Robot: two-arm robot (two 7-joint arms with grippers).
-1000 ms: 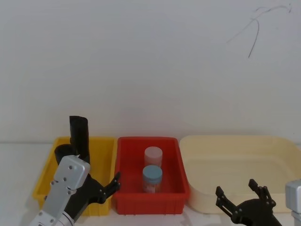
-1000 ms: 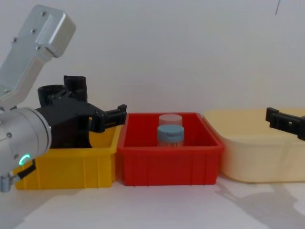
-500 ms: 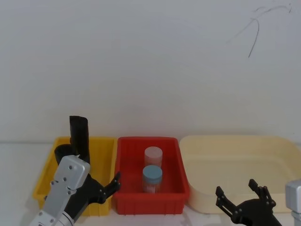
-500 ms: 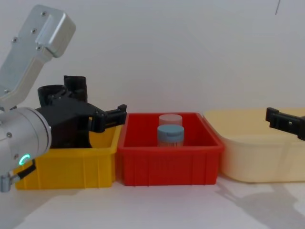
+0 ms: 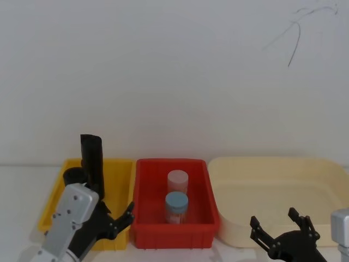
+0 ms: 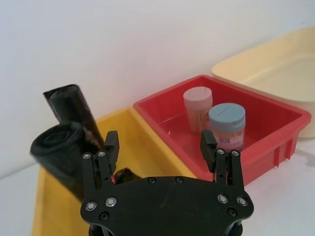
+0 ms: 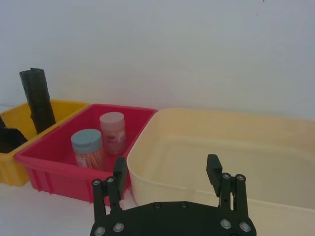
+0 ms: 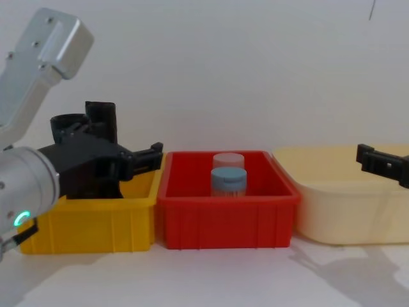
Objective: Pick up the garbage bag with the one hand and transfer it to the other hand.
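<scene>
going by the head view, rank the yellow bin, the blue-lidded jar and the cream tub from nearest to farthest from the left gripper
1. yellow bin, on the left: the left gripper hangs at its front right corner.
2. blue-lidded jar, in the middle, standing toward the front of the red bin.
3. cream tub, on the right, beyond the red bin.
</scene>
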